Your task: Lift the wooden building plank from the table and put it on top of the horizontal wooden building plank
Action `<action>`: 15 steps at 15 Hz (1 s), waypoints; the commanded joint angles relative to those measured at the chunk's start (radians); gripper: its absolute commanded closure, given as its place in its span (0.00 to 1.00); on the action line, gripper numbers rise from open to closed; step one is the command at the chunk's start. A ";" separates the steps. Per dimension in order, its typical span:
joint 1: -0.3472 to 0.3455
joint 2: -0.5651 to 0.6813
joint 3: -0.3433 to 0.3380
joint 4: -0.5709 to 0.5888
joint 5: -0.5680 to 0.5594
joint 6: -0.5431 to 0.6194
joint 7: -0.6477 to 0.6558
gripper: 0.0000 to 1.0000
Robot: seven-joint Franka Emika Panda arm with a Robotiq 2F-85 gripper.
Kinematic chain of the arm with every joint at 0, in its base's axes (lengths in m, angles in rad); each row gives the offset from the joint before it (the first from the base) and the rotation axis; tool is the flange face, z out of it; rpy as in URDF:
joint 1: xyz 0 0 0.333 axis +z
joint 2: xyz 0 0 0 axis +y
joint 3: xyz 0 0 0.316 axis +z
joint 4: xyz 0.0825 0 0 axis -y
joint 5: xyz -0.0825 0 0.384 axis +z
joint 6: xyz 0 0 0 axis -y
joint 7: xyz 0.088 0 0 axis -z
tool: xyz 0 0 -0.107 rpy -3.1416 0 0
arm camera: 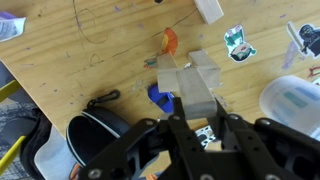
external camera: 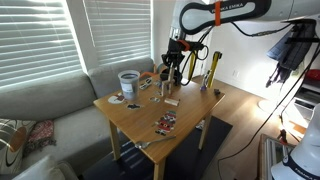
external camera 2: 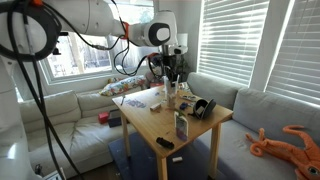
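Observation:
In the wrist view my gripper (arm camera: 200, 125) is shut on a pale wooden plank (arm camera: 195, 88) that runs lengthwise between the fingers. The plank's far end lies across a horizontal wooden plank (arm camera: 168, 66) raised above the table; I cannot tell whether they touch. In both exterior views the gripper (external camera: 175, 70) (external camera 2: 172, 74) points down over the far part of the wooden table (external camera: 190, 115). Another loose pale plank (external camera: 171, 101) lies nearer the table's middle and shows at the top of the wrist view (arm camera: 208, 8).
A white cup (external camera: 128, 82) (arm camera: 290, 100), a black pouch (arm camera: 95, 132) (external camera 2: 203, 107), a blue piece (arm camera: 158, 98), an orange piece (arm camera: 170, 40) and stickers (arm camera: 238, 42) surround the planks. Cards (external camera: 165, 122) lie near the front edge. A grey sofa (external camera: 40, 100) borders the table.

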 commanded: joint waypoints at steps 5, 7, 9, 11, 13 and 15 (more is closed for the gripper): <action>0.004 0.017 -0.012 0.073 0.006 -0.069 0.021 0.93; 0.006 0.025 -0.012 0.088 0.005 -0.087 0.023 0.93; 0.006 0.032 -0.013 0.093 0.003 -0.094 0.028 0.93; 0.006 0.039 -0.016 0.100 -0.002 -0.101 0.038 0.93; 0.006 0.050 -0.017 0.111 -0.002 -0.109 0.041 0.93; 0.009 0.062 -0.020 0.129 -0.009 -0.118 0.049 0.93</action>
